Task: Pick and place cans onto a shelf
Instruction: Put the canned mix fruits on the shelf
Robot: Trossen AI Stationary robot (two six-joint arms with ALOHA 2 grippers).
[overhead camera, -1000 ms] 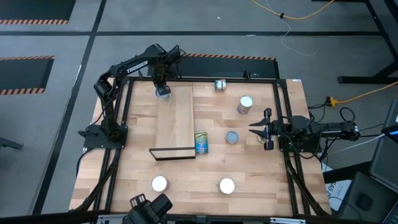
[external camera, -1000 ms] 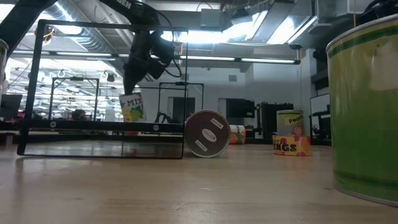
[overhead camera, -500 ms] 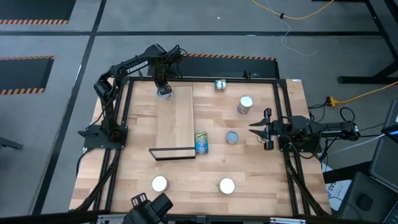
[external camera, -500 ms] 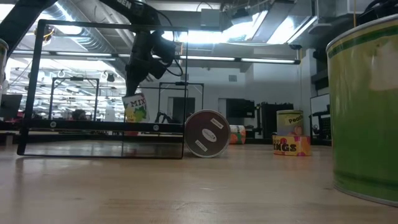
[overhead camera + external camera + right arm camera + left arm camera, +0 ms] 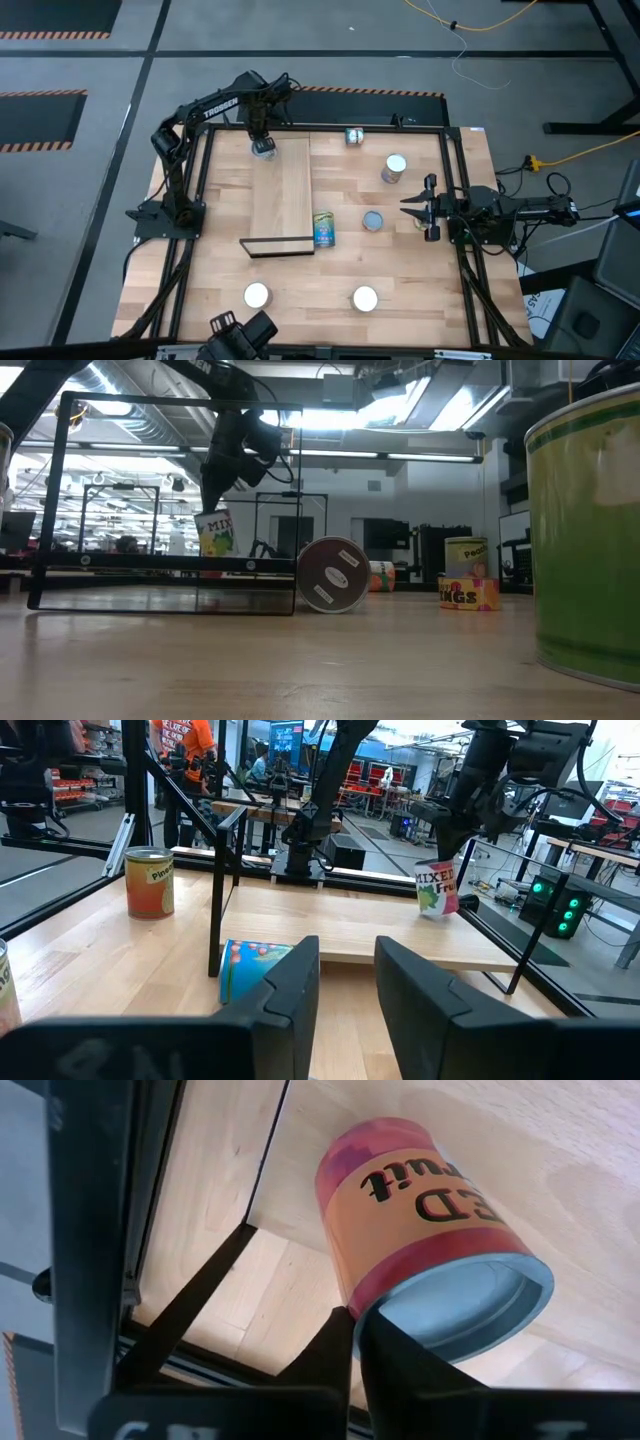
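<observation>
A grey floor (image 5: 330, 45) marked with hazard stripes (image 5: 45, 34) surrounds the wooden table (image 5: 400, 270), with a yellow cable (image 5: 470, 25) lying beyond it.

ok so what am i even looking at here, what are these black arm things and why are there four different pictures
These are two robot arms at a wooden table, each ending in a two-finger gripper. One picture looks straight down from above, one sits at table height, and two come from cameras on the arms' wrists.

The left gripper holds a mixed-fruit can, tilted, over the far end of the shelf, a long light-wood plank. Whether the can touches the plank yet is hard to tell.

The right gripper waits open at the table's right side.

Other cans stand around the table; a blue-and-yellow can lies on its side beside the shelf, and two white-topped cans stand near the front edge.
</observation>
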